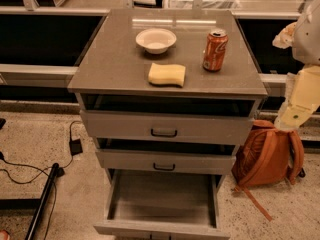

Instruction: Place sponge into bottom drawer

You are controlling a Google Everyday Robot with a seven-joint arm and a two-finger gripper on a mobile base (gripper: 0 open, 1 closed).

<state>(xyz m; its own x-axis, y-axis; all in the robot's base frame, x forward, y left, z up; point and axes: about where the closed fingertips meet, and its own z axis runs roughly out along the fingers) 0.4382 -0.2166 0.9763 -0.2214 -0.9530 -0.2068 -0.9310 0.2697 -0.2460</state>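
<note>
The pale yellow sponge (166,74) lies flat on the grey cabinet top (115,64), near its front edge and about the middle. The bottom drawer (162,199) is pulled out wide, and its plain grey floor is bare. My gripper (299,104) is at the far right edge of the view, beside the cabinet's right side and well apart from the sponge. It holds nothing that I can see.
A white bowl (156,40) stands behind the sponge and an orange soda can (215,50) to its right. The two upper drawers (164,129) are slightly ajar. An orange backpack (267,154) sits on the floor at the right. Black cables (30,174) lie at the left.
</note>
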